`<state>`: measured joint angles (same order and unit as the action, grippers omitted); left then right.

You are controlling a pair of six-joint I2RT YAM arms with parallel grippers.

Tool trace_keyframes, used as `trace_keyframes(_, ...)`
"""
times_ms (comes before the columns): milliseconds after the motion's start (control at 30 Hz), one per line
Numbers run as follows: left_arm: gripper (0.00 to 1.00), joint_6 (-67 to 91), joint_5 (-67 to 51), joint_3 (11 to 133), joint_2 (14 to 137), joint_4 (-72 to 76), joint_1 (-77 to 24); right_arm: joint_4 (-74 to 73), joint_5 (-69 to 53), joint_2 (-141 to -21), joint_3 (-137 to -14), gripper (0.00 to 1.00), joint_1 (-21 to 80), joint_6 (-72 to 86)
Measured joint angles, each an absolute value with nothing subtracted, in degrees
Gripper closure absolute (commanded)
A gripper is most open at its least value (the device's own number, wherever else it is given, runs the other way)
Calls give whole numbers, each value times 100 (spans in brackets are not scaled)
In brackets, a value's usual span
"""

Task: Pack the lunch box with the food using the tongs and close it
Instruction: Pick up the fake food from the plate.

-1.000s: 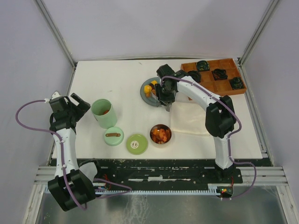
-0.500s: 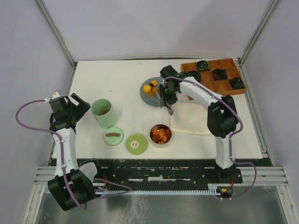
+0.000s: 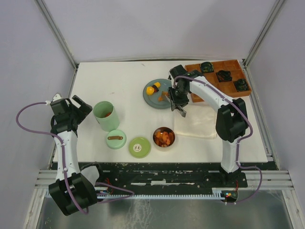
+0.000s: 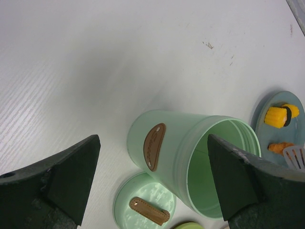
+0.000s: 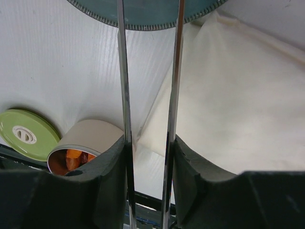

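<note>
Tongs (image 5: 125, 95): silver, both arms pinched between the fingers of the right gripper (image 5: 149, 143), upper centre of the overhead frame, tips reaching over the grey-blue plate (image 3: 151, 99). Mint canister (image 3: 104, 114): upright, lid off, left of centre. Left gripper (image 4: 152, 143): fingers spread wide, holding nothing.

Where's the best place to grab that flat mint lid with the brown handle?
Probably the brown handle in the middle of the mint lid, coming straight down from above and closing across its narrow width. The lid lies flat on the table, so its thin rim offers little to pinch.
</note>
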<state>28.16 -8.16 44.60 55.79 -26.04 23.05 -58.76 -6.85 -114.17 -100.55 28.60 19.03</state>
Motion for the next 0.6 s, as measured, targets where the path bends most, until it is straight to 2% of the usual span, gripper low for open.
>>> trace_keyframes(133, 0, 2816, -814, 4460, 5588, -2604, 2305, -5918, -683, -11417, -10057, 49, 2860, 1872)
trace_keyframes(600, 0, 2816, -816, 4460, 5627, -2604, 2305, -5502, -604, -11417, -10014, 46, 2849, 2381)
